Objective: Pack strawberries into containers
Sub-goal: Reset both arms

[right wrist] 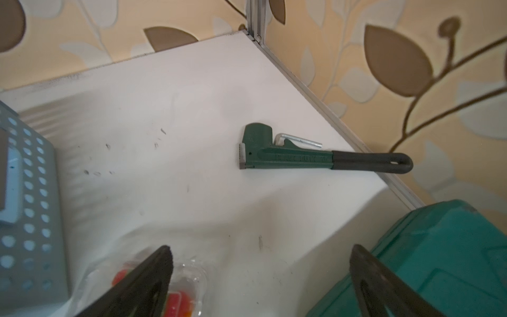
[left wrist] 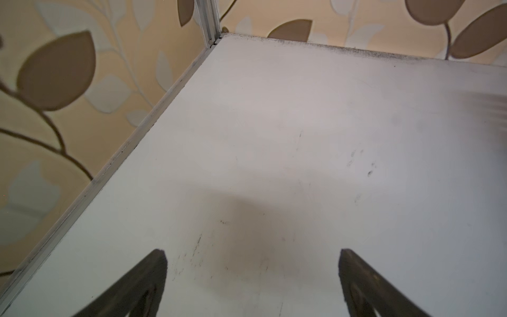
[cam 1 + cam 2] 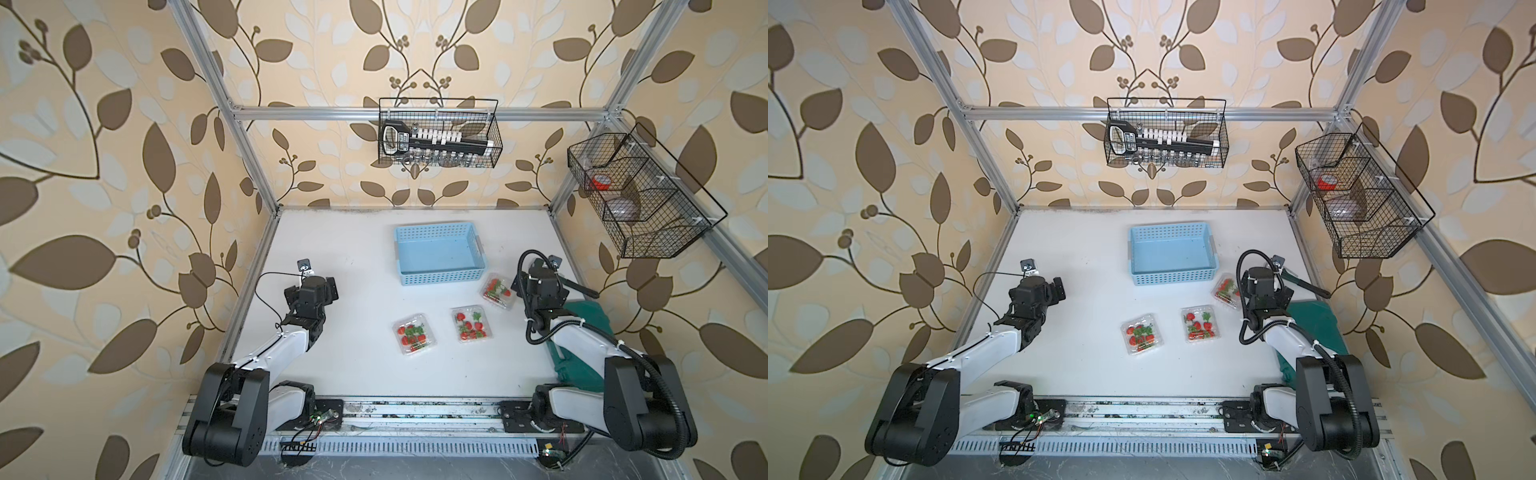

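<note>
Since both of your grippers are spread as wide as they go, neither one is holding anything right now. Your left gripper hangs over bare white table, well off to the left of the blue basket, with nothing between the jaws and nothing touching them.

Your right gripper sits just off the basket's near right corner, also fully released. From the right wrist view, one finger overlaps a clear clamshell with red berries in it. Honestly, you can't tell from that angle whether it's touching the plastic or just above it. The other finger is next to the teal case.

All three containers are on the table on the near side of the basket. One is tucked just beside the basket's near right corner, right by your right gripper. The other two are further out in front of the basket, side by side but apart. Every one of the strawberries you can see is inside a clamshell, a handful in each.

Past the basket's right side, a green pipe wrench lies flat, with the end of its black handle reaching the table's edge rail.
</note>
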Tool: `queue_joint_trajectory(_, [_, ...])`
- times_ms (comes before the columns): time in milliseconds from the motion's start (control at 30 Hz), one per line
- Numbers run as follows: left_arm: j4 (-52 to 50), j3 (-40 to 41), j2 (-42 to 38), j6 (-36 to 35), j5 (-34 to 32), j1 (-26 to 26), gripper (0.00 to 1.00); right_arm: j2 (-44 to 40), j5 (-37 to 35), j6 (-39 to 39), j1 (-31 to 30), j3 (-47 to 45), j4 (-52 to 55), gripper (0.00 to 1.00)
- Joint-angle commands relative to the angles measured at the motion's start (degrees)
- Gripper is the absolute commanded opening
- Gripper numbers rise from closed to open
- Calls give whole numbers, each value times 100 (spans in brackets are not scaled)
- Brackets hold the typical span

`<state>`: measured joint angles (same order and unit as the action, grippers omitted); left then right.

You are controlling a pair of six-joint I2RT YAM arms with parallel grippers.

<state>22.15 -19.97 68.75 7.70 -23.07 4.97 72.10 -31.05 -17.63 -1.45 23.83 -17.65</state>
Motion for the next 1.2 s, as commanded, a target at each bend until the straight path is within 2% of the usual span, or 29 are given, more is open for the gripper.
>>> queue_joint_trajectory(0, [1381, 24, 433, -386, 651, -259, 99, 279, 134, 474, 10, -420, -2067, 100])
queue_joint_trajectory(67, [1413, -228, 894, -495, 1326, -346, 99, 576, 184, 714, 6, -338, -2325, 100])
queue_joint_trajectory(167, [1672, -450, 1660, -550, 1466, -366, 99, 953, 619, 763, 49, -246, -2670, 100])
queue_joint_trajectory(200, [1437, -475, 1566, -494, 1556, -394, 99, 1196, 860, 965, 37, -320, -3133, 100])
queue_joint_trajectory(267, [1643, -387, 1596, -541, 1742, -428, 99, 1233, 958, 1033, -51, -115, -2721, 100])
queue_joint_trajectory(367, [1735, -362, 1684, -640, 1897, -425, 99, 1179, 1133, 1111, -40, -325, -3095, 100])
queue_joint_trajectory(467, [1826, -312, 1697, -655, 1895, -415, 99, 1196, 1491, 1260, -47, -775, -3910, 100])
queue_joint_trajectory(533, [2132, -189, 1751, -691, 1902, -405, 99, 1588, 1509, 1367, -53, -1053, -4990, 100])
queue_joint_trajectory(600, [2063, -209, 1723, -676, 1872, -399, 99, 1291, 1568, 1215, -34, -930, -4213, 100])
queue_joint_trajectory(667, [2012, -218, 1711, -657, 1847, -397, 99, 1483, 1615, 1330, -30, -984, -4662, 100])
queue_joint_trajectory(733, [2011, -223, 1713, -656, 1843, -394, 99, 1362, 1628, 1258, -30, -847, -4161, 100])
queue_joint_trajectory(1167, [1950, -260, 1725, -649, 1814, -379, 99, 1394, 1628, 1279, -26, -867, -4256, 100])
